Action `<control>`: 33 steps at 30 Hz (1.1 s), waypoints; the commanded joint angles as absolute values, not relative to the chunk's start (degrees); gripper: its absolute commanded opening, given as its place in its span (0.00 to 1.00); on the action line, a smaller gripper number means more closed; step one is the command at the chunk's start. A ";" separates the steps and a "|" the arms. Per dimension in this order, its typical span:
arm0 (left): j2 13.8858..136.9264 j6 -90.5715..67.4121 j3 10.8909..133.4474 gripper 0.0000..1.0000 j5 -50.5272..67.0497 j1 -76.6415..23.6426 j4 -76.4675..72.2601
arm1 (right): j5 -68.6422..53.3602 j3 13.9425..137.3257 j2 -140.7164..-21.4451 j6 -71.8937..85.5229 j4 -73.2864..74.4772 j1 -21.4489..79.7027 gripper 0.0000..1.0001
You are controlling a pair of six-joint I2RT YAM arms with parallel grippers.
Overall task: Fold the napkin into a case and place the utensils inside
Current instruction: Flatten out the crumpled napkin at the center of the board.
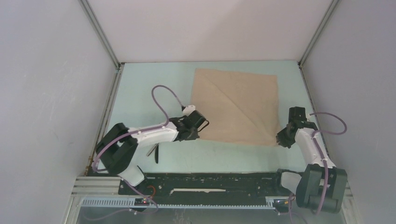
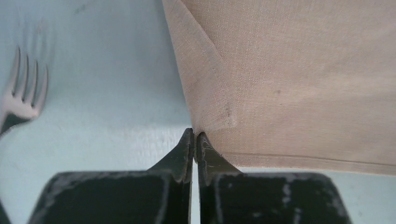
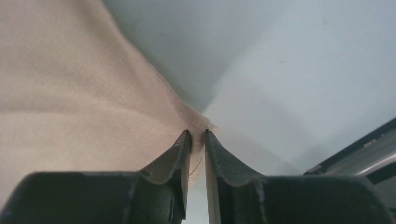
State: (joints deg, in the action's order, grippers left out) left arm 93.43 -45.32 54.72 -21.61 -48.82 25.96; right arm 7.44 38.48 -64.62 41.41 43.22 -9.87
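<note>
The beige napkin (image 1: 238, 105) lies spread out flat on the pale table, with a diagonal crease across it. My left gripper (image 1: 201, 127) is shut on its near left corner; the left wrist view shows the jaws (image 2: 194, 135) pinched on the cloth (image 2: 289, 79). My right gripper (image 1: 282, 136) is starting to open at the near right corner; the right wrist view shows the cloth (image 3: 70, 93) between the fingertips (image 3: 197, 133). The black knife (image 1: 156, 152) lies on the table under the left arm. The silver fork (image 2: 22, 93) shows its tines at the left of the left wrist view.
Grey enclosure walls stand on the left, right and back. A black rail (image 1: 210, 184) runs along the table's near edge between the arm bases. The knife and fork lie close to the left arm's forearm.
</note>
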 commanded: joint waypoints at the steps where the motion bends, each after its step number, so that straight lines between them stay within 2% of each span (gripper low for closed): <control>1: 83.43 -55.27 45.62 0.01 -19.09 -48.58 21.73 | 10.03 37.14 -63.97 46.03 47.10 -12.03 0.29; 2: 81.44 -56.50 43.28 0.01 -18.51 -48.59 21.94 | 9.35 37.10 -63.64 46.90 47.70 -12.11 0.36; 3: 79.32 -57.72 41.44 0.03 -17.96 -48.58 22.40 | 8.69 37.21 -63.40 47.85 48.74 -12.39 0.39; 6: 74.12 -58.95 37.31 0.17 -13.70 -48.38 23.03 | 7.11 38.09 -61.07 48.04 50.19 -13.15 0.47; 9: 69.96 -59.01 36.59 0.41 -10.09 -48.31 24.64 | 6.53 39.33 -57.58 43.61 47.85 -12.76 0.60; 13: 62.31 -57.74 36.11 0.45 -12.28 -48.00 27.50 | -4.21 41.12 -56.67 32.61 40.93 -10.62 0.70; 16: 53.77 -54.82 32.68 0.57 -15.58 -48.05 24.24 | -14.57 41.18 -58.33 29.29 32.91 -8.75 0.84; 18: 49.92 -51.75 31.59 0.61 -15.84 -48.02 19.89 | -22.60 42.98 -63.24 26.03 30.30 -7.25 0.85; 21: 49.75 -50.37 32.37 0.75 -14.69 -47.96 16.52 | -22.69 48.60 -73.90 23.51 33.67 -5.99 0.85; 22: 51.48 -49.79 32.65 0.77 -12.91 -47.67 14.71 | -22.44 49.60 -75.77 23.41 33.10 -6.17 0.85; 27: 67.95 -48.67 36.15 0.79 -1.86 -44.87 7.96 | -24.13 54.54 -84.73 25.08 21.40 -8.24 0.90; 33: 74.27 -48.24 33.86 0.80 -3.08 -44.47 2.90 | -32.91 70.58 -104.40 30.01 11.43 -9.60 0.92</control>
State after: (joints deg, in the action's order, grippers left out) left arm 73.67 -50.41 34.57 -4.19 -44.82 8.84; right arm -25.61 61.54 -95.74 26.94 23.27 -8.82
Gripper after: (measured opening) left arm 0.794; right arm 0.906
